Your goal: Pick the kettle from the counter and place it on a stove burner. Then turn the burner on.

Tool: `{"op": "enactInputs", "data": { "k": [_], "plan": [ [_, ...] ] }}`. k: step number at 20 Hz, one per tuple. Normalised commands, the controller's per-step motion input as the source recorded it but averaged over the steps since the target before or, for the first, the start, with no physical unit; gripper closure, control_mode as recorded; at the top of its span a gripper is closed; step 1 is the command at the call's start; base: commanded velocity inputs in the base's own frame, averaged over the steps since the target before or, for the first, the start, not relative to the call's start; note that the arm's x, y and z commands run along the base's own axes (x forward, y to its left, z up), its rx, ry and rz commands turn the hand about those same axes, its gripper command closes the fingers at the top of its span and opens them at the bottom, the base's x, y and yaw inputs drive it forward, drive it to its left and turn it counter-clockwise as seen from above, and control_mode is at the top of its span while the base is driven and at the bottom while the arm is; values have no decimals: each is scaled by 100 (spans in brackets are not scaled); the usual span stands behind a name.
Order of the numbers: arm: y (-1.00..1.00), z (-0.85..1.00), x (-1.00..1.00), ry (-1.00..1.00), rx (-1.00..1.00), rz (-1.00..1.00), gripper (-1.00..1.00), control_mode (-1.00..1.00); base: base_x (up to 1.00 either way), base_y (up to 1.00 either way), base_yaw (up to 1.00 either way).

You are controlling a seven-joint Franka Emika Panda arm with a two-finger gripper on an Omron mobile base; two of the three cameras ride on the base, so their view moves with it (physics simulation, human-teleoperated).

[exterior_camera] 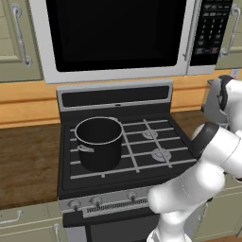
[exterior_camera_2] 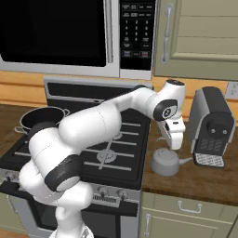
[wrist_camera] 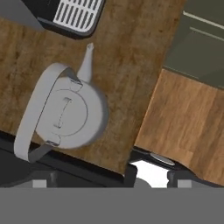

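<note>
Kettle [exterior_camera_2: 166, 162] on the counter [exterior_camera_2: 195, 179], just right of the stove [exterior_camera_2: 125, 158] and left of the coffee machine [exterior_camera_2: 211, 128], near the counter's front edge. Seen best from the right base view: grey, squat, spout toward the machine's drip tray. Gripper [exterior_camera_2: 176, 145] directly above it, pointing down, close over the handle but apart from it as far as can be told. Fingers hidden by the hand's white body there; spread or pressed together cannot be told from any view.

From the hand view, looking straight down: kettle [wrist_camera: 70, 111] left of centre, lid round and flat, arched handle [wrist_camera: 33, 116] swung off to one side, spout [wrist_camera: 86, 63] aimed at the machine's grille [wrist_camera: 78, 15]. Wood grain of the counter [wrist_camera: 127, 78] all around it; the stove's dark edge along the bottom left.

From the left base view: kettle hidden behind the arm [exterior_camera: 208, 160], which crosses the lower right. Shown instead, the stove top in full: black pot [exterior_camera: 99, 142] on the left grates, two silver burners [exterior_camera: 161, 154] bare on the right, knobs [exterior_camera: 97, 201] along the front, microwave [exterior_camera: 118, 33] above.
</note>
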Motion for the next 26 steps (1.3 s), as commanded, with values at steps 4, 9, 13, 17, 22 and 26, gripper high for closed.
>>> {"op": "enactInputs", "data": {
  "k": [4, 9, 13, 17, 22, 26],
  "plan": [
    [0, -26, 40, 0, 4, -12, -100, -100, 0, 0, 0],
    [0, -5, 34, -1, 3, -11, -100, -100, 0, 0, 0],
    [0, -20, 28, -7, 0, -11, -100, -100, 0, 0, 0],
    [0, -56, 17, -6, 0, -9, -100, -100, 0, 0, 0],
    [0, -50, 24, -5, 0, -7, -100, -100, 0, 0, 0],
    [0, -23, 35, -5, 0, -6, -100, -100, 0, 0, 0]
  ]
}}
